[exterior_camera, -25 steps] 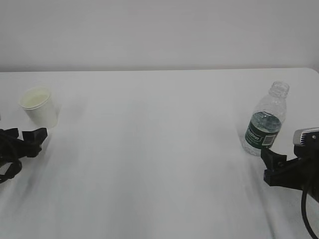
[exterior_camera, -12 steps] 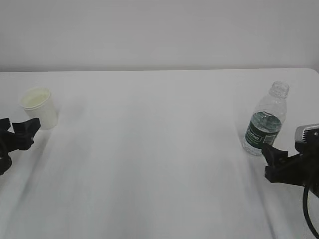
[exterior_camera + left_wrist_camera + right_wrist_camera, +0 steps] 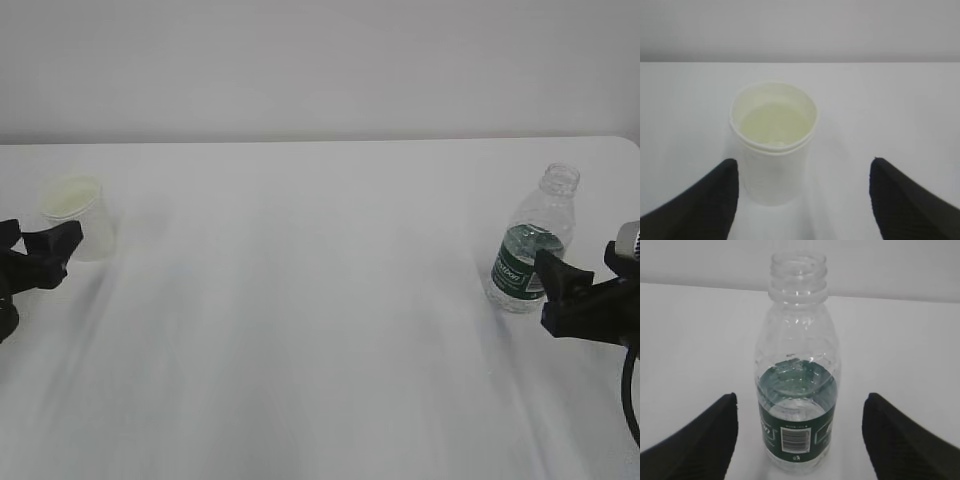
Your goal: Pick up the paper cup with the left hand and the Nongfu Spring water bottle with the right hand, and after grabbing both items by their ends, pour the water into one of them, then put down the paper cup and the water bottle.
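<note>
With both claws spread apart, the thin, easily crushed cup (image 3: 773,142) standing beyond the left gripper's (image 3: 802,195) fingers and the light, slippery uncapped bottle (image 3: 797,371) beyond the right gripper's (image 3: 799,432) are best gripped gently, low on their sides.

Matt paper cup (image 3: 773,145) — glossy clear ribbed plastic bottle (image 3: 797,370), matt table (image 3: 300,330).

The Nongfu Spring water bottle (image 3: 796,390) is wearing a dark green label band (image 3: 795,432) that is carrying a white barcode panel with tiny digits too small to read; the white lettering beside it is showing only blurred, unreadable fragments
</note>
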Motion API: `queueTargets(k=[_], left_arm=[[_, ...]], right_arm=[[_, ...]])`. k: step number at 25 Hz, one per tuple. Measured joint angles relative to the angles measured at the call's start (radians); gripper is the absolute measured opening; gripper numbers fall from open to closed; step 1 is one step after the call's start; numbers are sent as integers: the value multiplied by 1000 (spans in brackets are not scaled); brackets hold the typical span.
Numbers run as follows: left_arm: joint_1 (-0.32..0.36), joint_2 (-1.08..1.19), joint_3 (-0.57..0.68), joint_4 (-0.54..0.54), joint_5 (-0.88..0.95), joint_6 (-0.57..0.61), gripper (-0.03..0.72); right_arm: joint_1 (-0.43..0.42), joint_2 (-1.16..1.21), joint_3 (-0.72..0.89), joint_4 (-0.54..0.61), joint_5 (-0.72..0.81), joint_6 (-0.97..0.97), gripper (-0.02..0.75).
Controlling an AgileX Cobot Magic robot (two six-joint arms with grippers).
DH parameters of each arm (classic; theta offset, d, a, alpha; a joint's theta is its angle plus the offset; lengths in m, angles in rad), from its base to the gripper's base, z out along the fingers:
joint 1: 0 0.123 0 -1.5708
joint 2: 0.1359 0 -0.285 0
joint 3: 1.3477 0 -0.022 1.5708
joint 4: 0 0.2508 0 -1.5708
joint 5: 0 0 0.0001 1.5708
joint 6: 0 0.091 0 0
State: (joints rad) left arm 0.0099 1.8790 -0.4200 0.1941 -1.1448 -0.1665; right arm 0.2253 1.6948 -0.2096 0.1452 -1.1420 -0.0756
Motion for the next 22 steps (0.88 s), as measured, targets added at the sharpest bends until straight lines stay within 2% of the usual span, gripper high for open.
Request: queueTargets(k=[22], left_arm=[[0, -268, 4, 0, 115, 0, 567]], right_arm=[[0, -228, 2, 4, 166, -50, 587]])
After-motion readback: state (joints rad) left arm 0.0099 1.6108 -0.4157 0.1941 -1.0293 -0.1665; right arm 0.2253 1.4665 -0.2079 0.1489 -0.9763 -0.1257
